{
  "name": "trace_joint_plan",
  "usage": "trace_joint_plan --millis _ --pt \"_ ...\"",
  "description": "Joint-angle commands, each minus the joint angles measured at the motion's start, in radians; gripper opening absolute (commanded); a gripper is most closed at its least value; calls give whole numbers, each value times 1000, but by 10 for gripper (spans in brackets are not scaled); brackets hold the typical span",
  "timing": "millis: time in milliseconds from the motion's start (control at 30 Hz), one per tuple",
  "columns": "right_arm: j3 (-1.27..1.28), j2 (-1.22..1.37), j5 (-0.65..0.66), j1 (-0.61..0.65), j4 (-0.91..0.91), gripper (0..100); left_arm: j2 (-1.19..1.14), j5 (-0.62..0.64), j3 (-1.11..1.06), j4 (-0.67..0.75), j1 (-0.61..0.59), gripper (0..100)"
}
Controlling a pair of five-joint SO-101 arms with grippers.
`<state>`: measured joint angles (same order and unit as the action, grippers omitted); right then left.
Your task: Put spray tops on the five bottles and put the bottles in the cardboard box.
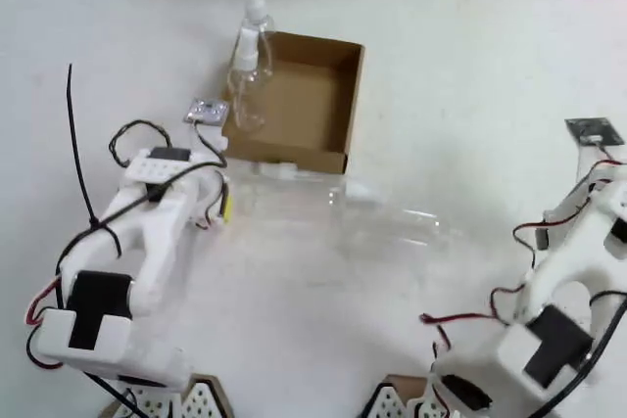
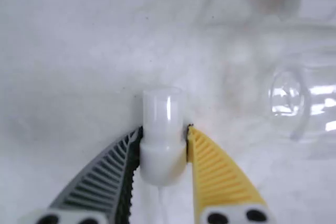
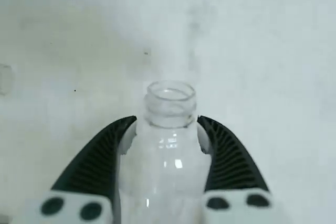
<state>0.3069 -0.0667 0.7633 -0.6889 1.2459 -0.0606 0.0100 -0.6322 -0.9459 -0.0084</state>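
My left gripper [image 2: 163, 129] is shut on a white spray top [image 2: 161, 145] with a clear cap, held low over the white table. In the high view this gripper [image 1: 223, 205] sits just left of some clear bottles [image 1: 392, 222] lying in front of the cardboard box [image 1: 338, 105]. One of those bottles [image 2: 304, 98] lies close beside the spray top. My right gripper [image 3: 167, 121] is shut on a clear bottle [image 3: 169, 145] by its shoulder, and the bottle's neck is open with no top. Two bottles with spray tops [image 1: 248, 56] stand at the box's left wall.
A small white part [image 1: 276, 170] lies against the box's front wall. Grey square plates are mounted on the arms, left of the box [image 1: 206, 112] and at the far right [image 1: 593, 129]. Red and black cables trail from both arms. The table's back edge runs behind the box.
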Motion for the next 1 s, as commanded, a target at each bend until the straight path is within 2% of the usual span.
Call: trace_joint_plan --millis 0,167,333,567,700,967 --pt "12 -162 -86 5 107 17 50 -14 6 11 -18 46" --pt "178 -285 -157 51 53 17 50 -14 3 11 -18 46" --pt "373 -390 -244 94 -173 18 50 -14 3 8 -18 46" --pt "391 -427 -465 156 -512 18 50 -14 2 6 -18 46" --pt "397 -426 -474 239 -734 18 50 -14 2 6 -18 46" --pt "485 -441 -483 314 -1020 17 50 -14 2 6 -18 46"
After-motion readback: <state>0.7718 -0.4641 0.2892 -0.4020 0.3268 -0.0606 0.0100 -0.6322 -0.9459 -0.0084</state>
